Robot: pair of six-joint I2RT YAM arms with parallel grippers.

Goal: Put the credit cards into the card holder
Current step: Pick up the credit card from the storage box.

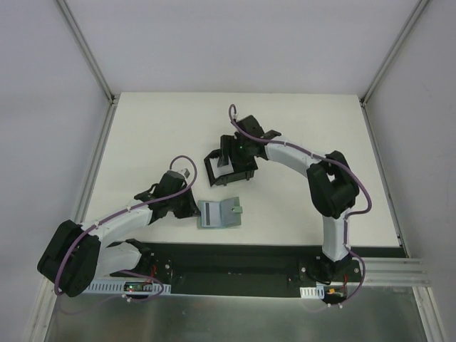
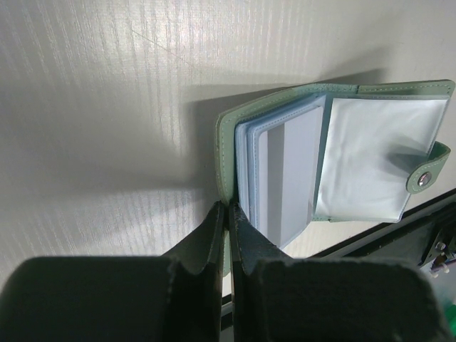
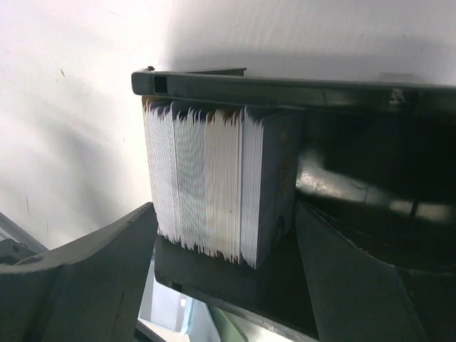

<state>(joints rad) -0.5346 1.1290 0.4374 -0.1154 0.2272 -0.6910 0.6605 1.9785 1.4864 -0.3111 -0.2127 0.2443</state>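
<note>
The black card holder stands mid-table with a thick upright stack of whitish cards in it. In the right wrist view the stack fills only the left part of the holder, with a grey card face on its right side. My right gripper hovers over the holder. It is open, with one finger on each side of the stack. My left gripper is shut on the left cover edge of the open grey-green case. A pale card sits in the case's clear sleeves.
The grey-green case lies open near the table's front edge, its snap tab pointing right. The black base rail runs just in front of it. White walls enclose the table on the left, back and right.
</note>
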